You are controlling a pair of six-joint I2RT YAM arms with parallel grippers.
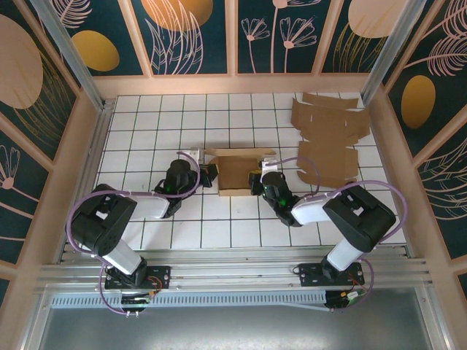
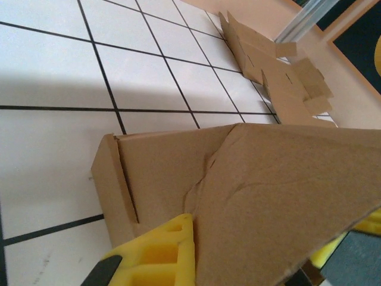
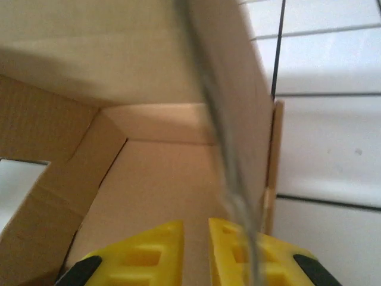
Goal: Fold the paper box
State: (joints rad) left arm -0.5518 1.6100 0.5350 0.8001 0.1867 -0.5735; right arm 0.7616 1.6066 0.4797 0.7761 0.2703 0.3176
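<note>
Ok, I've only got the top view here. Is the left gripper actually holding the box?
Observer: Yes. From its wrist camera, the left gripper is shut on a panel of the box, with cardboard between its fingers.
Operator: And the right one?
Observer: The right gripper points into the box. Its jaws stand a narrow gap apart, with nothing between them.

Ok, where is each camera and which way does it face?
Top external: above, behind the bases, facing down at the table; both arms, left gripper and right gripper at the box.
Left wrist: past its yellow fingers, along the box's wall toward the flat cardboard.
Right wrist: past its yellow fingers, into the box.
Shared: the box, all three; flat cardboard, top and left wrist.
</note>
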